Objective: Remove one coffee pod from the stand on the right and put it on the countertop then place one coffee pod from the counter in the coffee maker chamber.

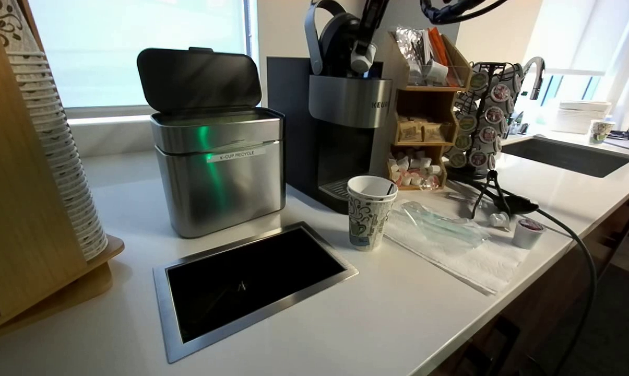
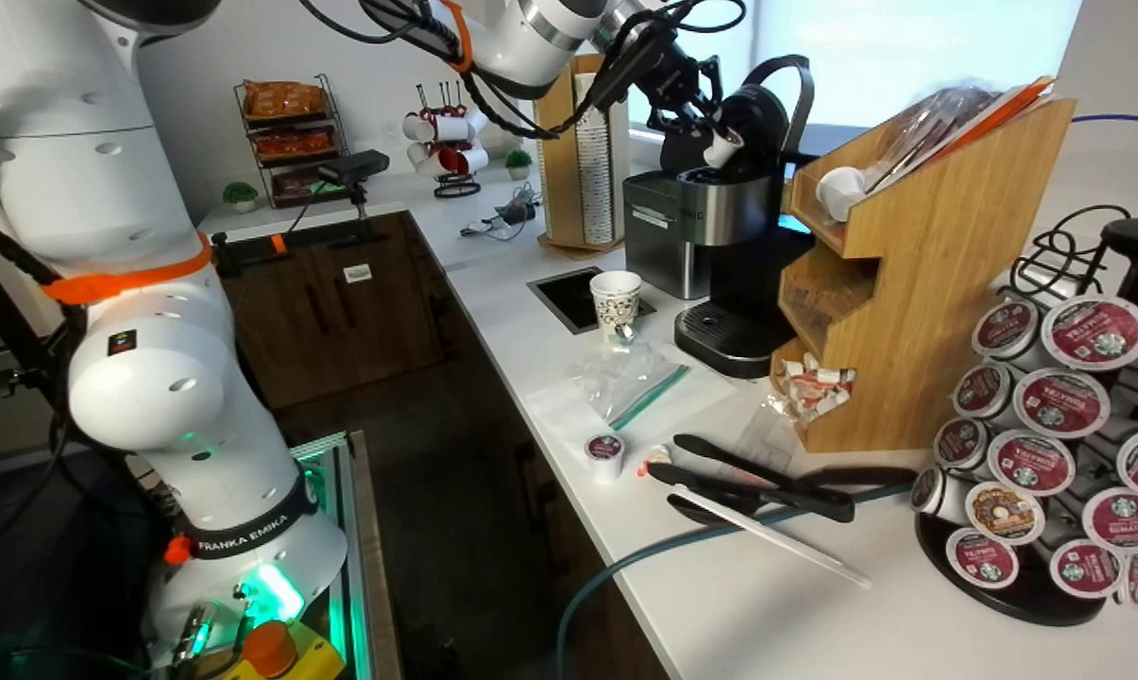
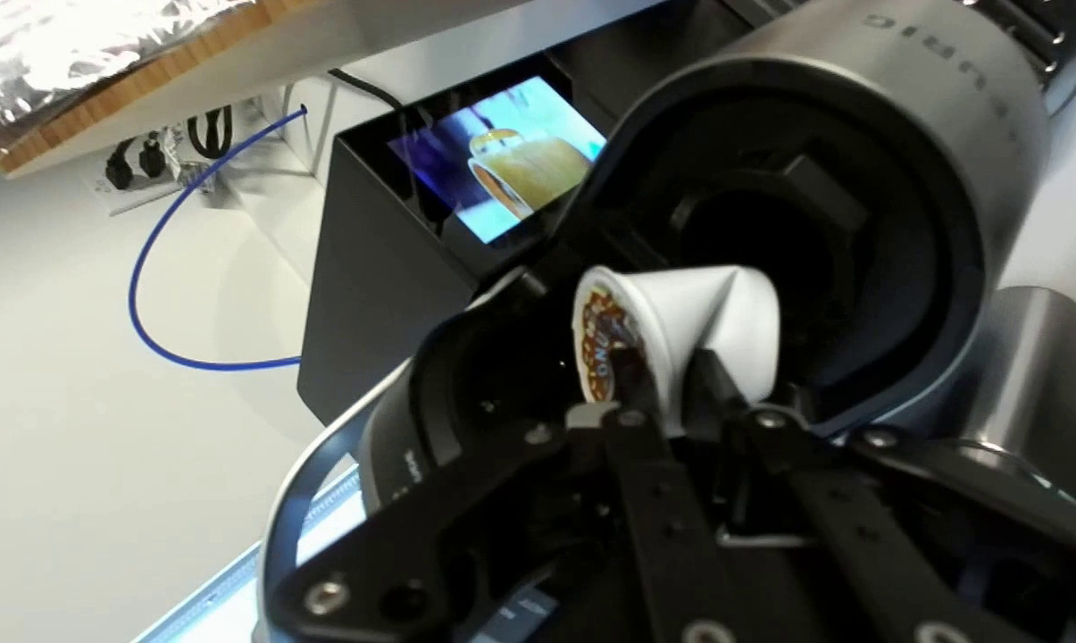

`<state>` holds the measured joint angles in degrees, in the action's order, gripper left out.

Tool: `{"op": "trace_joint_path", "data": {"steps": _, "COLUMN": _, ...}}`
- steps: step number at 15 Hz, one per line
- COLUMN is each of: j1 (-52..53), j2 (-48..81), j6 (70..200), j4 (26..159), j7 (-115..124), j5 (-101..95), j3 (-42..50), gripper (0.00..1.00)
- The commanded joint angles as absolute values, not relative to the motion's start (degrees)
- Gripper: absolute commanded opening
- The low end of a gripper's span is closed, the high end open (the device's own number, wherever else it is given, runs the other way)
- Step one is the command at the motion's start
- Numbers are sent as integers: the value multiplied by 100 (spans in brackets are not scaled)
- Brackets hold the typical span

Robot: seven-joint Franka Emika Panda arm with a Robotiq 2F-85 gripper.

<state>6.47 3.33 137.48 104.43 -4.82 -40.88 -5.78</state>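
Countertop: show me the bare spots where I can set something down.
Bare countertop lies between the metal-framed opening, the paper cup and the paper towel. Another bare patch lies between the white stick and the pod stand. It is crowded on and around the towel: plastic bag, loose pod, black objects.

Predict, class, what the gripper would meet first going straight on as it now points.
Likely the Keurig coffee maker, around its open pod chamber; the K-cup in the gripper would touch first. Depth is unclear.
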Motion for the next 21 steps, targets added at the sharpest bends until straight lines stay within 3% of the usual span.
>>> {"op": "trace_joint_path", "data": {"steps": 1, "j1": 776, "j2": 456, "j6": 13324, "j4": 10340, "j7": -272, "j5": -4429, "j3": -630, "gripper": 4}}
{"op": "trace_joint_path", "data": {"steps": 10, "j1": 933, "j2": 817, "j6": 12569, "j4": 10001, "j7": 163, "j5": -5019, "j3": -652, "gripper": 4}}
{"op": "trace_joint_path", "data": {"steps": 11, "j1": 962, "j2": 868, "j6": 12483, "j4": 9952, "j7": 244, "j5": -5129, "j3": -651, "gripper": 13}}
{"op": "trace_joint_path", "data": {"steps": 12, "j1": 975, "j2": 892, "j6": 12454, "j4": 9930, "j7": 244, "j5": -5139, "j3": -658, "gripper": 38}}
{"op": "trace_joint_path", "data": {"steps": 15, "j1": 972, "j2": 881, "j6": 12572, "j4": 9957, "j7": 43, "j5": -4883, "j3": -697, "gripper": 55}}
{"op": "trace_joint_path", "data": {"steps": 21, "j1": 857, "j2": 594, "j6": 13481, "j4": 10219, "j7": -81, "j5": -4235, "j3": -751, "gripper": 99}}
